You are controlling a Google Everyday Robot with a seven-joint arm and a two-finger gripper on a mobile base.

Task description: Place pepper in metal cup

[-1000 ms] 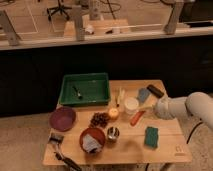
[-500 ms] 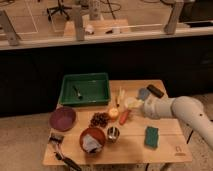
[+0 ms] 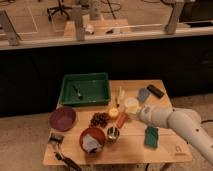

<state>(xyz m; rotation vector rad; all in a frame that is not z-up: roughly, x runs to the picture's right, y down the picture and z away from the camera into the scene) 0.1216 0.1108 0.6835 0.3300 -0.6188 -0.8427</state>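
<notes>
Above table (image 3: 165, 150): arm reaching leftward, tool (image 3: 134, 116) shut on pepper (image 3: 122, 120).

Wooden bench (image 3: 165, 150) carries the following. Green tray (image 3: 85, 89) at rear left. Purple-red plate (image 3: 63, 118) at left edge. Dark grape bunch (image 3: 99, 119) near centre, small yellow-orange fruit (image 3: 113, 113) just beside it. Red-brown bowl (image 3: 92, 139) at front, metal cup (image 3: 113, 133) just beside it. White round cup (image 3: 131, 104) behind centre. Green sponge (image 3: 151, 136) at right. Black object (image 3: 155, 91) at rear right corner. Hand (image 3: 133, 117), fingers closed, sits high over the middle, with the pepper (image 3: 121, 119) at its tip.
</notes>
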